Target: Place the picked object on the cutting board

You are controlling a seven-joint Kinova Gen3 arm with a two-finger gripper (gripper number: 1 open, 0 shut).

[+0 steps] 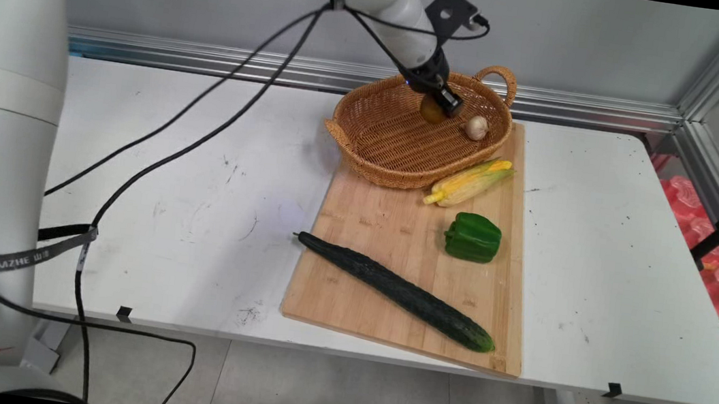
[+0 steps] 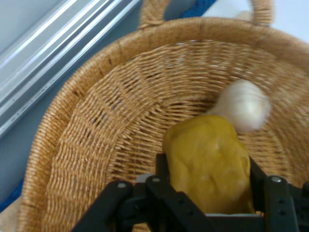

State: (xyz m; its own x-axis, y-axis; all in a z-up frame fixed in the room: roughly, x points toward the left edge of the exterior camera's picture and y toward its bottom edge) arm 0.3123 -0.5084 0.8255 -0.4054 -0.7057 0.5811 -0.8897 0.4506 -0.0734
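Gripper [image 2: 207, 193] inside wicker basket [image 1: 374, 142], fingers clamped either side of yellow-brown potato [image 2: 210, 162] — garlic bulb [image 2: 244, 106] just beyond it. Potato looks firm, rounded, moderately light; likely handles best squeezed across its middle, as held. Corn [image 1: 470, 181] just outside basket rim.

A grey strap [image 1: 23, 260] is wrapping round the lower part of the white arm, and it is carrying whitish lettering that is reading "SAMZHE", followed by a couple of smaller marks that are possibly further characters but are too small to make out. On the arm's large white link [image 1: 12, 15] at the left edge, blue capitals are showing as "KIN", with the remainder of the word running off the top of the picture. In the hand view no lettering is showing anywhere.
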